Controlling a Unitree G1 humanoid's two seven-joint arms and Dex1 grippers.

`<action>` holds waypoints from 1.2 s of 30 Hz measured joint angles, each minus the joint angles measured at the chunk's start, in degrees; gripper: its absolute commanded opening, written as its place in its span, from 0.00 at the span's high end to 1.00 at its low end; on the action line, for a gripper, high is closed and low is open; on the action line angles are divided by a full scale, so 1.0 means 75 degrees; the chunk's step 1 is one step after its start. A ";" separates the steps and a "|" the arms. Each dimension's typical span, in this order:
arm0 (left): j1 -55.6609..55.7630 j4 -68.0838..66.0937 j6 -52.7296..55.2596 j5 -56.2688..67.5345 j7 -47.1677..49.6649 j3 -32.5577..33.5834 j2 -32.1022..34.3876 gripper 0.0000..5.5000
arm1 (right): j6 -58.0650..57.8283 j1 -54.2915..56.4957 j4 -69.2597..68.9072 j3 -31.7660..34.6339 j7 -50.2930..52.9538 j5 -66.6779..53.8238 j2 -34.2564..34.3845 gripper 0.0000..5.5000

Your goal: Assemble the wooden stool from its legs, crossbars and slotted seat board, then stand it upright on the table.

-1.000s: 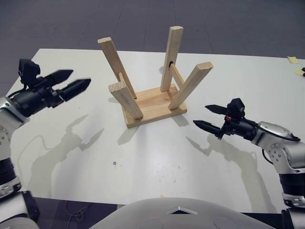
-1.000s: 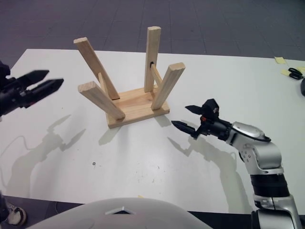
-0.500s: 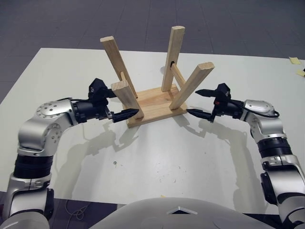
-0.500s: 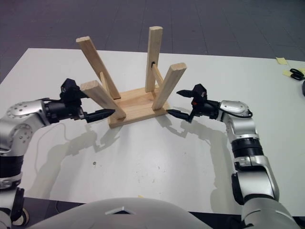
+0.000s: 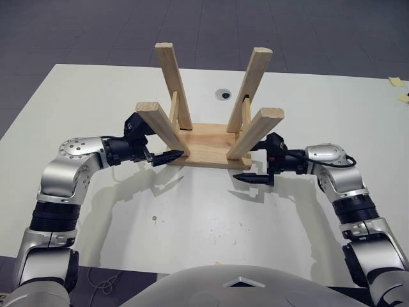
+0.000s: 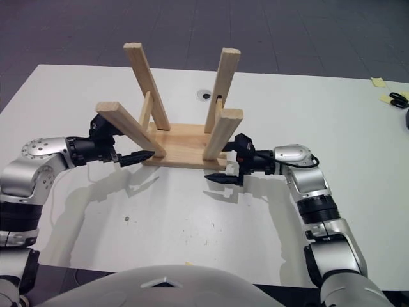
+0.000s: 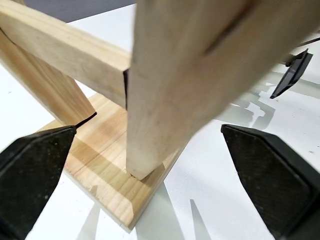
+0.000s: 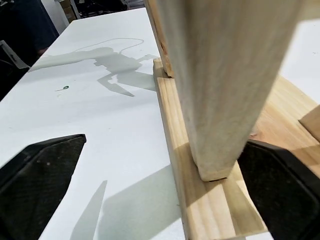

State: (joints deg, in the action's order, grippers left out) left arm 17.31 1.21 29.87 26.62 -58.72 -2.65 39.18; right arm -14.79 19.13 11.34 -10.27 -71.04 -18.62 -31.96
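The wooden stool stands upside down, its seat board [image 5: 206,143] flat on the white table [image 5: 96,96] and four legs pointing up and splaying outward. A crossbar [image 5: 174,106] joins the two legs on the left. My left gripper [image 5: 165,139] is open astride the near left leg [image 5: 160,125]; in the left wrist view that leg [image 7: 175,85] stands between the two black fingers [image 7: 30,170]. My right gripper [image 5: 246,162] is open astride the near right leg [image 5: 255,132], whose foot [image 8: 220,100] meets the board's edge [image 8: 175,130] between its fingers [image 8: 40,172].
A small dark round hole [image 5: 222,94] lies in the table behind the stool. A tiny speck [image 5: 154,219] sits on the near part of the table. Yellow notes [image 5: 395,81] and scissors [image 6: 397,97] lie at the far right edge.
The stool has turned square to me and slid a little right, uncovering the hole. My right gripper has come in around the near right leg; the left has come down and in around the near left leg.
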 measured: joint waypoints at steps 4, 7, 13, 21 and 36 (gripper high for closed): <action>0.0699 -0.0850 -0.0525 -0.0339 -0.0365 -0.0175 -0.0037 0.05 | 0.0235 0.0048 0.0149 0.0113 0.0288 0.0065 0.0136 0.02; 0.1023 -0.1341 -0.0998 -0.0610 -0.0672 -0.0361 -0.0050 0.12 | 0.0301 0.0082 0.0289 0.0150 0.0298 0.0062 0.0230 0.09; 0.1290 -0.1907 -0.1157 -0.0950 -0.1618 -0.1021 -0.0054 0.32 | 0.0296 0.0211 0.0440 0.0201 0.0266 0.0043 0.0283 0.29; 0.1308 -0.2112 -0.0954 -0.1059 -0.1788 -0.1187 -0.0313 0.58 | 0.0175 0.0245 0.0449 0.0200 0.0271 0.0046 0.0332 0.52; 0.1279 -0.0318 0.3378 0.1048 -0.2057 -0.0254 0.0295 0.76 | -0.4387 -0.0322 -0.1772 0.1322 0.0293 -0.2706 -0.0357 0.75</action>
State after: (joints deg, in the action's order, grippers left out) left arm 26.90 -1.17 55.21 34.48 -74.14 -4.55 41.39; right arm -47.69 16.71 -1.95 -0.36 -68.85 -38.91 -34.64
